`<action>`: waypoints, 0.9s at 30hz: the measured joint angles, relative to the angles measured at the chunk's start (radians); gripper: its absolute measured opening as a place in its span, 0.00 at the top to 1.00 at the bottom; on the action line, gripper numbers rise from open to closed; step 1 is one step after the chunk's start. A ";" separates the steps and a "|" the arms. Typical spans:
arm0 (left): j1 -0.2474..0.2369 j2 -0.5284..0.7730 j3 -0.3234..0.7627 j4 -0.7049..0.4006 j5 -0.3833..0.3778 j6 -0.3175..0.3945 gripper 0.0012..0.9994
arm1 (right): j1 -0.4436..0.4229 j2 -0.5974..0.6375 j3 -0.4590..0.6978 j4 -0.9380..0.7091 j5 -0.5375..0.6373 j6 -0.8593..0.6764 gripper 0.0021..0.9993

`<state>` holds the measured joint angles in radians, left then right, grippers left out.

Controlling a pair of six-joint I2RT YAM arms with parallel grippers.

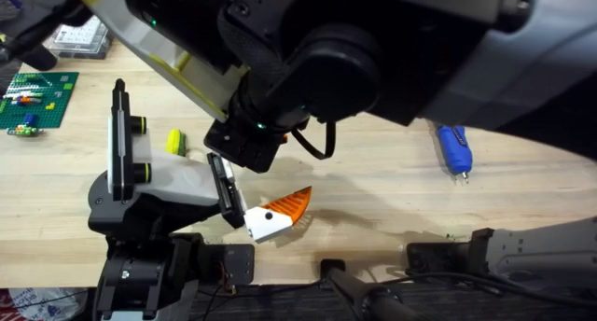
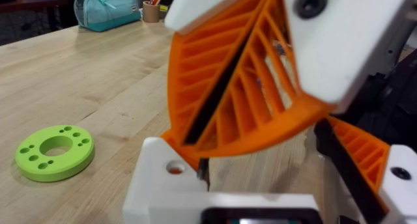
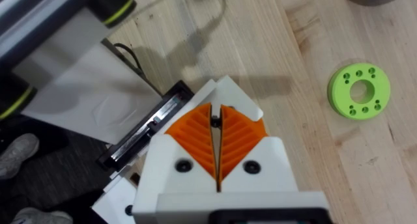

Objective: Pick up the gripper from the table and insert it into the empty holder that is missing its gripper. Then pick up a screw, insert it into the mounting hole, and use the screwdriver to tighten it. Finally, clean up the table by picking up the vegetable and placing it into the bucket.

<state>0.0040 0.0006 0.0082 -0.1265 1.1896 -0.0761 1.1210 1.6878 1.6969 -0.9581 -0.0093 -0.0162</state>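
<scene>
Spare gripper is at its holder's empty place, right pincer closed

Overhead: the finger at the holder's [image 1: 149, 183] four o'clock is the one still mounted on it. Left wrist: I cannot tell the left gripper's [image 2: 267, 146] state. Right wrist: the right gripper [image 3: 215, 129] has its pads pressed together. The part looks light, with a ribbed finger that probably flexes, so grasp the stiff white block.

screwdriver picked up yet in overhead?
No, the blue screwdriver lies flat on the table at the right, with no fingers on it.
</scene>
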 joint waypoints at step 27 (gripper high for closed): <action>0.000 0.000 0.000 -0.001 0.000 -0.003 0.01 | -0.004 -0.095 0.021 -0.013 0.001 0.014 0.99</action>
<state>0.0040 0.0006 0.0082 -0.1272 1.1900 -0.0795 1.1174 1.5925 1.7176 -0.9708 -0.0088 -0.0018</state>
